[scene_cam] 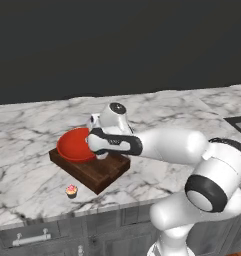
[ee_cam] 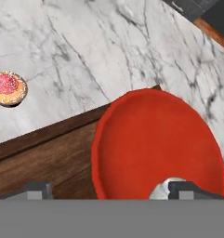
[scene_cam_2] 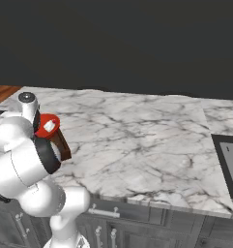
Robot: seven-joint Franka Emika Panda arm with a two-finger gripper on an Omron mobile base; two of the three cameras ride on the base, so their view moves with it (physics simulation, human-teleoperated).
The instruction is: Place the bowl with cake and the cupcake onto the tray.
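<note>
In the left base view the cupcake [scene_cam: 71, 190] stands alone on the marble counter [scene_cam: 22, 150], close to its front edge and just off the near corner of the tray [scene_cam: 99, 172]. It has pink frosting and touches neither the tray nor the bowl [scene_cam: 74, 146]. The dark wooden tray lies at an angle on the counter, and the red bowl sits on its far left end, overhanging the tray's edge a little. The white arm reaches in from the right and ends right at the bowl's right rim, its wrist hiding that side of the bowl.

In the hand view the cupcake [ee_cam: 9, 88] lies on the marble at the upper left, well apart from the bowl [ee_cam: 155, 144], which rests over the brown wood of the tray [ee_cam: 43, 153]. The claw [ee_cam: 111, 189] hangs just above the bowl, with its two dark tips spread wide: one over the tray wood, the other over the bowl's inside beside a bit of white cake [ee_cam: 165, 185]. It grips nothing.

In the right base view the bowl [scene_cam_2: 46, 125] with its cake wedge peeks out behind the arm, at the far left of the counter.
</note>
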